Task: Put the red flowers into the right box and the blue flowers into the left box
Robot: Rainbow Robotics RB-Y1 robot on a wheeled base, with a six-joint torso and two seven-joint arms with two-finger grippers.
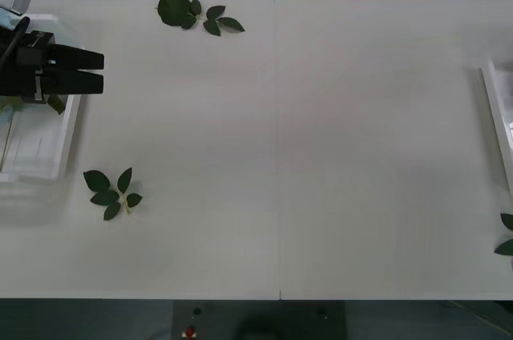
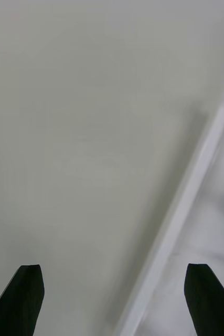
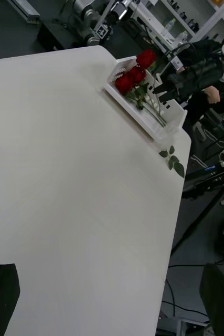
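Three deep-red blooms of the red flowers (image 3: 134, 74) on thin green stems, lying together inside the right box (image 3: 127, 107), a white rimmed tray well away across the table (image 1: 321, 155) from the left gripper (image 1: 100, 71). Left gripper black, level, hovering just beside the left box (image 1: 48, 165), fingers (image 3: 1, 294) spread apart. Right gripper (image 2: 112, 299) just beside the tray rim, likewise spread wide, holding nothing.

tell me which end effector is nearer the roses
Right. The right end effector hangs at the right box rim, beside the roses; the left end effector is across the table, over the left box.
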